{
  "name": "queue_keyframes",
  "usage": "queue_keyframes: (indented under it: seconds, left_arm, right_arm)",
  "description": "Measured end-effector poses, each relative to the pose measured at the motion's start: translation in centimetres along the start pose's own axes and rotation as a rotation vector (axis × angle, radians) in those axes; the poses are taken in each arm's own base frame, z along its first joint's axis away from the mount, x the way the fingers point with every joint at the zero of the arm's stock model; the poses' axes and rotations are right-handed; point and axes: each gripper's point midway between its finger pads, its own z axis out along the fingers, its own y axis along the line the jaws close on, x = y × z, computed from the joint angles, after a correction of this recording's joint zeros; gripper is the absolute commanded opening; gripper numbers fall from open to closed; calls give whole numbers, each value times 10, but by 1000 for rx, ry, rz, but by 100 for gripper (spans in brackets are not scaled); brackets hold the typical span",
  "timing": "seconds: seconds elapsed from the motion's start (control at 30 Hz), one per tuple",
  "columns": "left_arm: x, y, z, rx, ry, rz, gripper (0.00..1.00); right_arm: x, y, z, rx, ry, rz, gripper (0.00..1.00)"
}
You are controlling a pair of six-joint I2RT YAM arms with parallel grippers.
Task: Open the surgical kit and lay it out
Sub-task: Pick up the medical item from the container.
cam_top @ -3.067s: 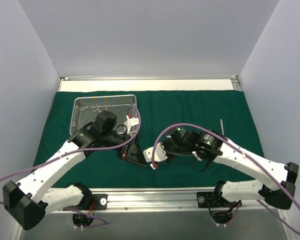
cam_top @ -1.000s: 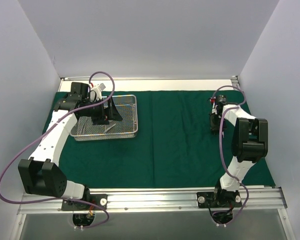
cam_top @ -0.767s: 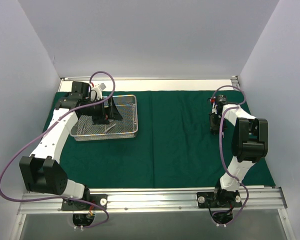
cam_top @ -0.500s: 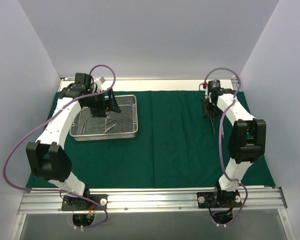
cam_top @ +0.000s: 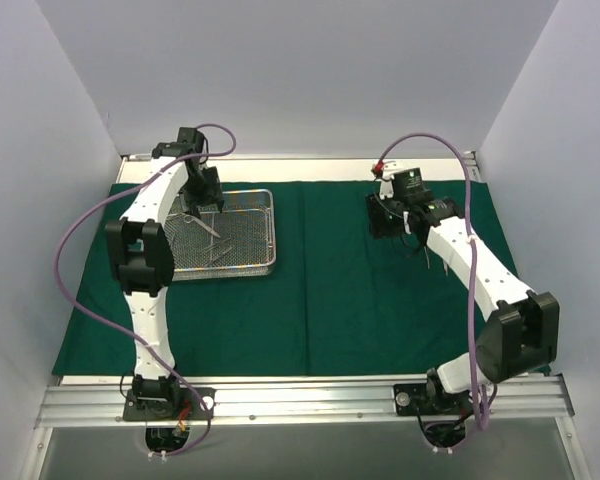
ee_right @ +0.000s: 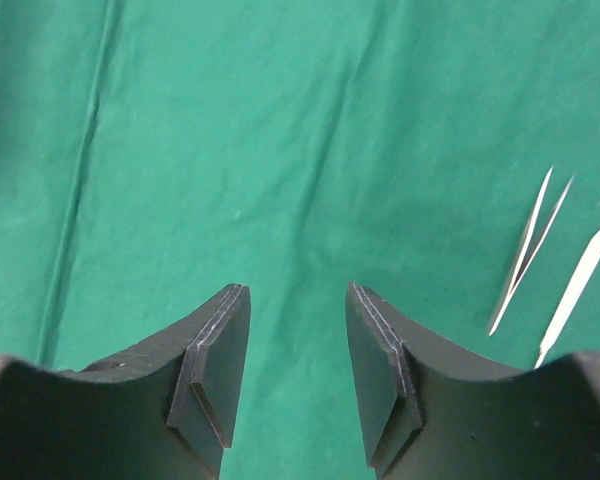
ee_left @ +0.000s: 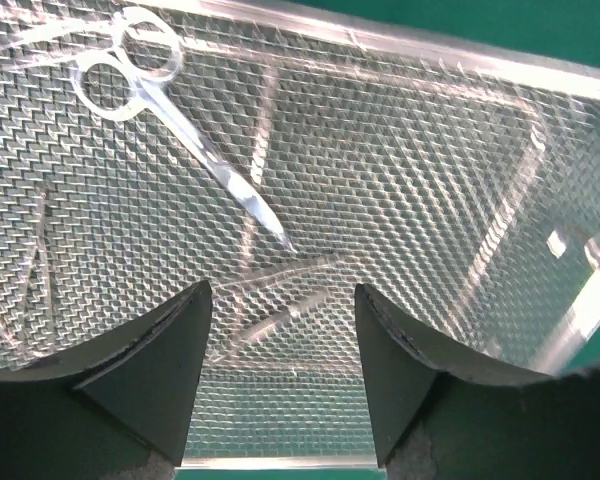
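The dark green cloth (cam_top: pixel 340 290) lies spread flat over the table. The silver wire-mesh tray (cam_top: pixel 265 228) sits on its far left part. My left gripper (cam_top: pixel 202 198) hangs open and empty over the tray. In the left wrist view the gripper (ee_left: pixel 281 292) is above the mesh, with steel scissors (ee_left: pixel 150 95) and slim instruments (ee_left: pixel 280 315) lying inside. My right gripper (cam_top: pixel 384 218) is open and empty over bare cloth at the far right, and shows likewise in the right wrist view (ee_right: pixel 295 292). Tweezers (ee_right: pixel 528 250) and a flat steel handle (ee_right: pixel 572 285) lie on the cloth to its right.
White walls close in the table on the left, right and back. A metal rail (cam_top: pixel 300 398) runs along the near edge. Purple cables loop from both arms. Cloth folds (ee_right: pixel 80 170) run past the right gripper.
The left gripper has moved toward the tray's far edge. The right gripper has moved left, away from the instruments lying on the cloth. Both stay open.
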Motion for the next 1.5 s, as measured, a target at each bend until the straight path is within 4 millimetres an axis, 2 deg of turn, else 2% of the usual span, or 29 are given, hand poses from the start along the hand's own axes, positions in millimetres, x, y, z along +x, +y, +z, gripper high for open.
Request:
queue_keyframes:
  seconds: [0.07,0.17,0.43,0.5,0.57,0.67,0.7,0.8,0.9,1.03,1.1,1.27,1.5]
  left_arm:
    - [-9,6,13,-46,10,-9,67]
    - [-13,14,31,-109,29,-31,77]
    - [39,26,48,-192,169,-210,75]
    - [52,23,53,-162,183,-243,66]
    - [59,20,52,-127,180,-243,65]
    - [49,17,43,-97,131,-165,72]
    - [41,16,39,-92,102,-111,77]
    - [27,14,33,-94,36,30,80]
    - [28,12,29,-87,-2,170,81]
    - [44,15,26,-64,17,347,74]
    - [50,19,25,-43,21,429,65]
    - [51,28,23,4,17,649,63]
    - [48,31,26,78,9,811,62]
  right_arm:
    - [10,3,-5,-13,-2,9,43]
    - [16,3,-10,-18,-9,13,44]
    - [7,2,-14,-19,-51,-30,44]
    - [6,2,-14,-21,-56,-41,44]
    - [5,2,-14,-23,-60,-49,44]
    - [6,2,-14,-25,-69,-61,44]
    - [8,2,-15,-26,-68,-64,44]
    - [9,2,-18,-30,-74,-69,45]
    - [7,4,-22,-38,-89,-84,45]
    - [4,14,-27,-61,-112,-122,45]
    - [4,23,-29,-82,-127,-147,45]
    - [8,43,-37,-139,-148,-184,45]
    - [6,44,-51,-142,-171,-191,45]
